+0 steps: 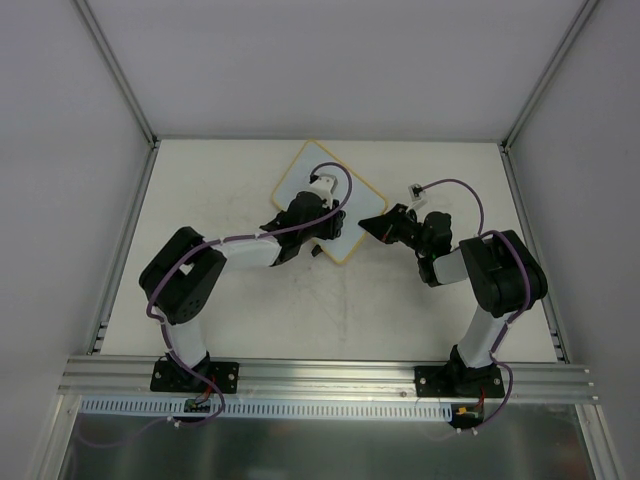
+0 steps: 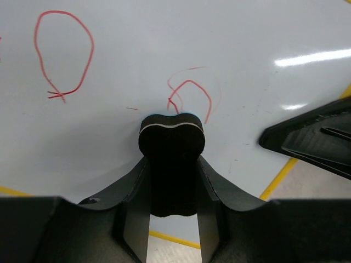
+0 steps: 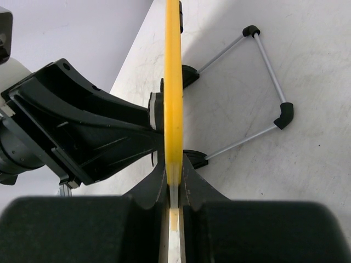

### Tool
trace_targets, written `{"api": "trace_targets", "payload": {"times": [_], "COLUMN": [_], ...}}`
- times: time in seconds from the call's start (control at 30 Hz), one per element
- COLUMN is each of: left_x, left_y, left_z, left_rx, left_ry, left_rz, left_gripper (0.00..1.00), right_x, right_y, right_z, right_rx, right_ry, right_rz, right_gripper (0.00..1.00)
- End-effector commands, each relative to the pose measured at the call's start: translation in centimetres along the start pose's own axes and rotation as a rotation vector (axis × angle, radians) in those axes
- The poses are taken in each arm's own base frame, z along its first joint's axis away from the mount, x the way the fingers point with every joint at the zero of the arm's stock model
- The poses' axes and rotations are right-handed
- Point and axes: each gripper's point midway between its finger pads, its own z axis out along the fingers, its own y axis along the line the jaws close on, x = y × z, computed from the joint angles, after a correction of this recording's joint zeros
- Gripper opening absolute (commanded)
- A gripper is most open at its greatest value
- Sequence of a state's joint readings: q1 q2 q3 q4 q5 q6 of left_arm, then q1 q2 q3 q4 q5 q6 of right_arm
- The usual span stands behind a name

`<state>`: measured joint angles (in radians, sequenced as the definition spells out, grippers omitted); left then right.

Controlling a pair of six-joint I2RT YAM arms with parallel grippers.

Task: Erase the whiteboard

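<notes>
Your right gripper (image 3: 174, 182) pinches the whiteboard (image 1: 300, 175) by its edge at the far middle of the table (image 1: 250, 320), seemingly to steady it. Your left gripper (image 2: 171, 183) clamps the eraser (image 2: 171, 137) against its face, just below the red scribbles (image 2: 189, 93).

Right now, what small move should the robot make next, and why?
Probably slide the eraser forward across the red squiggle just ahead of it. The left claw holds the eraser against the whiteboard, the right claw pinches the board's edge, and that squiggle plus a red loop further left are not yet wiped.
</notes>
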<state>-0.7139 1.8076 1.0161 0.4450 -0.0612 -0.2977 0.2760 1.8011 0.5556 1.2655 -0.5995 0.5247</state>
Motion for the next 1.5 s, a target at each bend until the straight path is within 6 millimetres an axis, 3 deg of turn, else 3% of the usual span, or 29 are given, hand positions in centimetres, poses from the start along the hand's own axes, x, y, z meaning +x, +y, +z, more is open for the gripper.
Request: {"api": "trace_targets", "payload": {"times": [0.0,0.27,0.37,0.5,0.53,0.63,0.9,0.97,1.0,1.07,1.1,1.23,1.33,1.47], "left_x": [5.7,4.8,4.3,2.5,1.4,-0.1,-4.1,-4.1,-5.5,-4.9,-5.9,-5.7,-5.8,-6.1], "left_y": [-7.6,-8.6,-7.4,-3.5,-1.5,1.7,8.5,9.9,11.0,12.3,12.8,16.2,17.6,17.8], "left_z": [-1.0,-2.0,-2.1,-1.9,-1.9,-2.2,-2.3,-1.7,-1.5,-0.7,-0.3,0.5,0.4,0.5], "left_rx": [0.272,0.332,0.301,0.232,0.202,0.146,0.01,-0.009,-0.026,-0.045,-0.049,-0.084,-0.087,-0.089], "left_ry": [0.157,0.125,0.109,0.11,0.096,0.108,0.078,0.086,0.062,0.097,0.084,0.106,0.111,0.11], "left_rz": [0.029,0.029,0.035,-0.024,-0.062,-0.104,-0.159,-0.175,-0.183,-0.208,-0.213,-0.292,-0.34,-0.334], "left_gripper": [0.0,0.0,0.0,0.0,0.0,0.0,0.0,0.0,0.0,0.0,0.0,0.0,0.0,0.0], "right_x": [-3.4,-3.4,-3.4,-3.5,-3.5,-3.5,-3.5,-3.6,-3.6,-3.5,-3.4,-3.4,-3.5,-3.5], "right_y": [7.2,7.2,7.3,7.4,7.4,7.5,7.7,7.7,7.7,7.7,7.6,7.8,7.8,7.8], "right_z": [0.4,0.4,0.4,0.3,0.3,0.2,0.2,0.2,0.2,0.2,0.2,0.2,0.2,0.2], "right_rx": [-0.272,-0.271,-0.273,-0.274,-0.275,-0.276,-0.279,-0.279,-0.28,-0.28,-0.279,-0.283,-0.282,-0.284], "right_ry": [-0.108,-0.109,-0.109,-0.109,-0.109,-0.111,-0.11,-0.112,-0.11,-0.109,-0.107,-0.107,-0.109,-0.108], "right_rz": [-0.203,-0.203,-0.204,-0.204,-0.205,-0.204,-0.204,-0.205,-0.204,-0.205,-0.203,-0.206,-0.207,-0.206], "right_gripper": [0.0,0.0,0.0,0.0,0.0,0.0,0.0,0.0,0.0,0.0,0.0,0.0,0.0,0.0]}}
